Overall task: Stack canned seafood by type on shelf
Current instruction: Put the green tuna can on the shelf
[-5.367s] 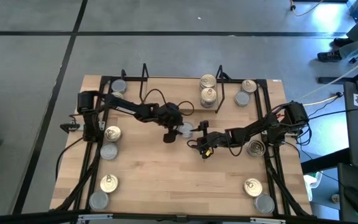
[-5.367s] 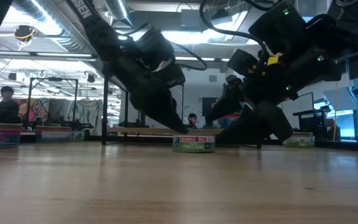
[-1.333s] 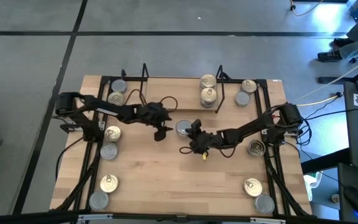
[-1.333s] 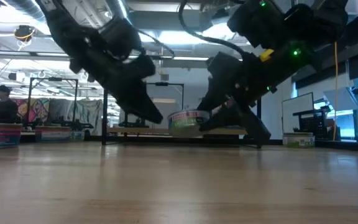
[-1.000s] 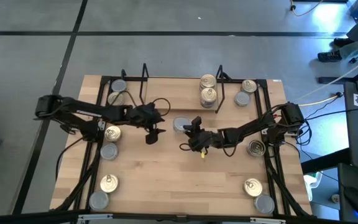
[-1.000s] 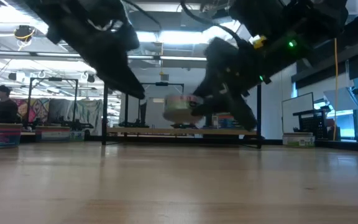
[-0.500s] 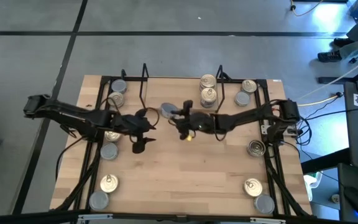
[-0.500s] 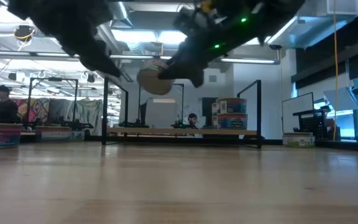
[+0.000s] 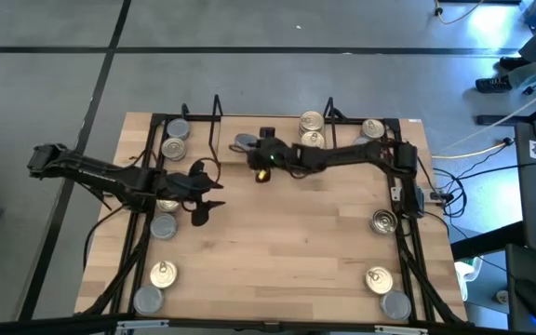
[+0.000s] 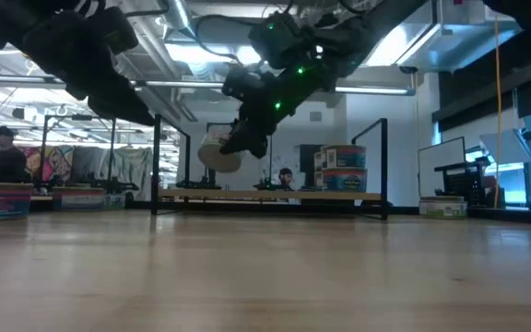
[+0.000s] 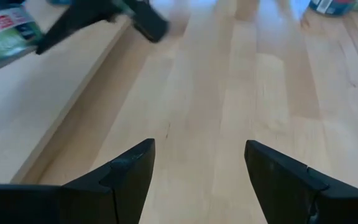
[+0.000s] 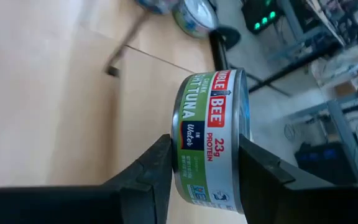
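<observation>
At the left of the high view, the left arm is stretched in from the table's left edge, and the left gripper [image 9: 200, 213] is held over bare wood left of centre, its fingers [image 11: 129, 171] spread wide with nothing between them. Just left of it, gold-lidded and silver-lidded tins [image 9: 165, 224] are lined along the black left rail [image 9: 140, 244], with two more tins [image 9: 173, 147] at the upper left.

At upper centre, the shelf [image 9: 273, 130] is seen as a wire rack on a light wood base, its upright end frames showing as thin black rods. Over its left half, the right gripper [image 9: 252, 147] is clamped on a tuna tin [image 9: 246, 143], which is carried tilted and clear of the base; in the low view the tin [image 10: 218, 156] is seen lifted above the shelf [image 10: 270, 194]. In the right wrist view the tin [image 12: 212, 142] is pinched by its two flat ends between the two dark fingers [image 12: 151, 167].

At the shelf's right end, two gold-lidded tins [image 9: 311, 131] are set close together. Further right, more tins [image 9: 368, 136] are scattered at the upper right and down the right rail [image 9: 405, 244], where the right arm is rooted.
</observation>
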Action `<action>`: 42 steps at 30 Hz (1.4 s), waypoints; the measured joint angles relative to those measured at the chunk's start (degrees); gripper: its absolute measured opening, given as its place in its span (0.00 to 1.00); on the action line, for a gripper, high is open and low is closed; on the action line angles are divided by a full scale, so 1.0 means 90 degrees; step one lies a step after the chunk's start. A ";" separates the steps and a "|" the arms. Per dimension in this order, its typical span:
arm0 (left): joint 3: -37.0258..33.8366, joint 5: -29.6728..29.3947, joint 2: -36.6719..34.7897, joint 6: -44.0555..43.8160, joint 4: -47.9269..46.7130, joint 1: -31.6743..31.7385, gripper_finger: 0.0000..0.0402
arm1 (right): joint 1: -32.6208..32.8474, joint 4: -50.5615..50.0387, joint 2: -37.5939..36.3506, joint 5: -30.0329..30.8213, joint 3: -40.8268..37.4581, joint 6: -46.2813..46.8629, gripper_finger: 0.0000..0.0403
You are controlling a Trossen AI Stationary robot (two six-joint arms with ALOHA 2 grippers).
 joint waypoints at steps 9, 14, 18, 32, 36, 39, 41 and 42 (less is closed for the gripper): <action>0.0000 -0.0158 0.0037 0.0000 0.0154 0.0002 0.62 | -0.0765 -0.0150 0.0382 -0.1109 0.0507 0.0195 0.35; 0.0000 -0.0165 0.0036 -0.0032 0.0161 0.0002 0.62 | -0.1037 -0.0039 0.0562 -0.1434 0.0511 0.0193 0.35; 0.0000 -0.0167 0.0036 -0.0031 0.0151 0.0002 0.62 | -0.1076 0.0248 0.0617 -0.1517 0.0515 0.0183 0.35; 0.0002 -0.0215 0.0036 0.0110 0.0251 0.0119 0.62 | -0.1115 0.0798 0.0838 -0.1752 0.0654 0.0093 0.35; 0.0002 -0.0223 0.0036 0.0189 0.0266 0.0147 0.62 | -0.1105 0.0693 0.0838 -0.1756 0.0655 0.0045 0.35; 0.0002 -0.0224 0.0036 0.0165 0.0266 0.0153 0.62 | -0.1103 0.0652 0.0838 -0.1756 0.0655 -0.0082 0.36; 0.0002 -0.0223 0.0039 0.0163 0.0268 0.0153 0.62 | -0.1096 0.0654 0.0838 -0.1756 0.0655 -0.0082 0.39; 0.0002 -0.0223 0.0039 0.0159 0.0270 0.0153 0.62 | -0.1095 0.0652 0.0838 -0.1758 0.0655 -0.0082 0.40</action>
